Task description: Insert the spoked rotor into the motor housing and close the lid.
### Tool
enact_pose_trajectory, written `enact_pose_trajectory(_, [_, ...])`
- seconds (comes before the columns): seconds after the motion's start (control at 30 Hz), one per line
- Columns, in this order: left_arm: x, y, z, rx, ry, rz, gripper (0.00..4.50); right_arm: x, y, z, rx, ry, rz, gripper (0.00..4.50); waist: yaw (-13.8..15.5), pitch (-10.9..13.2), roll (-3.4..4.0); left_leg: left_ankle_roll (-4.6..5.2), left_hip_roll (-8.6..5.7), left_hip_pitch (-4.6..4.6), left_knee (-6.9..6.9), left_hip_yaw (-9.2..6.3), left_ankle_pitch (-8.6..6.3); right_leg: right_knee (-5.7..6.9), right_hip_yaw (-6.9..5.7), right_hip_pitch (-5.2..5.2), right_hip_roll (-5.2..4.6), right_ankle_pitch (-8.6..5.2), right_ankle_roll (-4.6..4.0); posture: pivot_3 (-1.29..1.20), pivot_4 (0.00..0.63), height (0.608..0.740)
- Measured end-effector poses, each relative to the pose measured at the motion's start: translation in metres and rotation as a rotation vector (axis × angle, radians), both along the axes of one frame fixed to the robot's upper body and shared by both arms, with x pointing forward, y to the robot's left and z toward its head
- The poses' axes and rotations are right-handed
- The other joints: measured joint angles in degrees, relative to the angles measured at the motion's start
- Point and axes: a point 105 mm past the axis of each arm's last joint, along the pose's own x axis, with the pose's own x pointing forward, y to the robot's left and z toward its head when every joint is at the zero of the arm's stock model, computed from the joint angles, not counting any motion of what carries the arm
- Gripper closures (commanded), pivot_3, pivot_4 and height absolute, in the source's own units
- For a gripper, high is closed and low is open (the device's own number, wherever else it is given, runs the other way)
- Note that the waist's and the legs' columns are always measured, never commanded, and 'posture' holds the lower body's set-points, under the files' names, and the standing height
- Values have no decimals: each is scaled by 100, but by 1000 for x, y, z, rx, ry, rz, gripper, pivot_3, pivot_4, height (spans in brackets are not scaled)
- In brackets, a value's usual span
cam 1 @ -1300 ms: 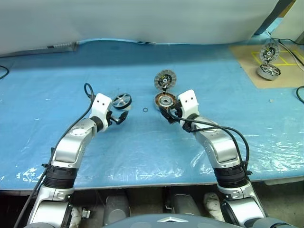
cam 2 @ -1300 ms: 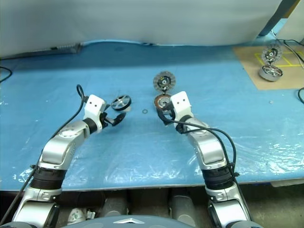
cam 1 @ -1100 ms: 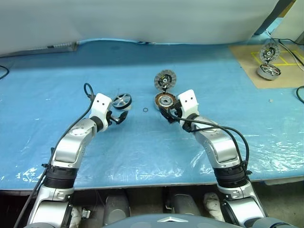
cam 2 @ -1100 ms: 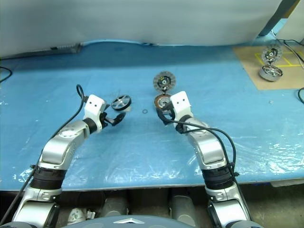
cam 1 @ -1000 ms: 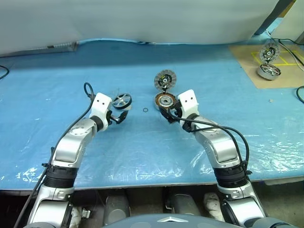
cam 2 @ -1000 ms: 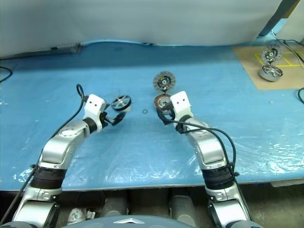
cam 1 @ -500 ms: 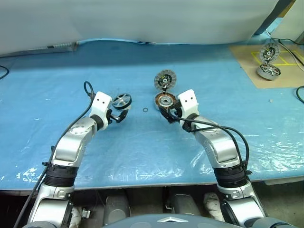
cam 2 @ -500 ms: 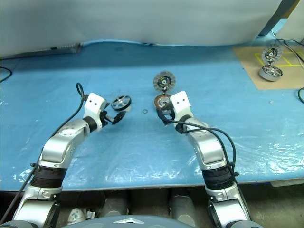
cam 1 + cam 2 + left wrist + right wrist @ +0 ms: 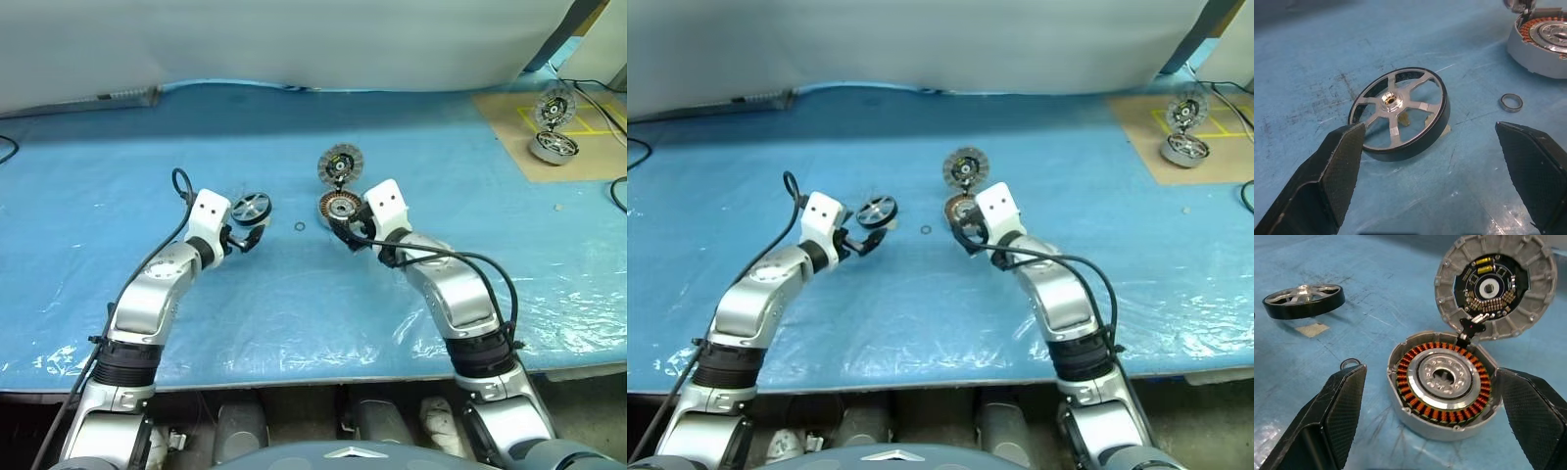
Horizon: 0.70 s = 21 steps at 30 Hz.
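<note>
Work surface: a table [image 9: 98, 196] covered in blue plastic sheeting, with a white backdrop behind.

The spoked rotor [image 9: 252, 208] lies flat on the sheeting, left of centre, silver spokes and hub up, dark rim around. In the left wrist view it rests partly over a small tan scrap [image 9: 1410, 119] of tape or paper. It is not in the housing.

The left gripper [image 9: 242, 238] sits just in front of the rotor, pointing at it. Its jaws stand wide apart and grip nothing; in the left wrist view one black finger's tip [image 9: 1349, 147] lies at the rotor's rim, contact uncertain, while the other is well clear to the side.

The motor housing [image 9: 1444, 387] sits on the sheeting right of the rotor, its ring of copper-coloured coils and bright central hub exposed. The lid [image 9: 1496, 286] is hinged up at the housing's far edge, standing nearly upright, its inner face with circuit parts turned toward the robot. The lid is not closed.

The right gripper [image 9: 345, 235] is at the housing's near side. Its jaws are spread wide, one finger to either side of the housing in the right wrist view, holding nothing.

A small metal ring [image 9: 299, 227] lies loose on the sheeting between rotor and housing.

At the far right, a tan cardboard sheet [image 9: 509, 137] carries a second, similar motor unit [image 9: 554, 145] with its lid raised
</note>
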Motion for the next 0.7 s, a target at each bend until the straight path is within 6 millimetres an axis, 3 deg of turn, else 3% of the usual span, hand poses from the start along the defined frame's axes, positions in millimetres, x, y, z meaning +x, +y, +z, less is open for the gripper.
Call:
enact_pose_trajectory(0.2, [-7, -5, -3, 5, -21, -45, 0, 3, 8, 13, -185, 56, 136, 26, 11, 0, 0, 0, 0, 0, 0, -1, 0, 0, 0, 1, 0, -2, -4, 0, 150, 740])
enact_pose_trajectory(0.4, [-12, -9, -9, 25, -20, -68, 0, 12, 10, -2, -264, 212, 189, 26, 5, 0, 0, 1, 2, -1, 7, 0, 0, 4, 0, 1, 0, -2, -9, 0, 150, 740])
enact_pose_trajectory(0.7, [-17, -10, -10, 26, -30, -72, 0, 26, 20, -24, -342, 275, 227, 26, 12, 0, 0, 2, 4, -4, 14, 0, 0, 5, -1, 0, -1, -1, -13, 0, 150, 740])
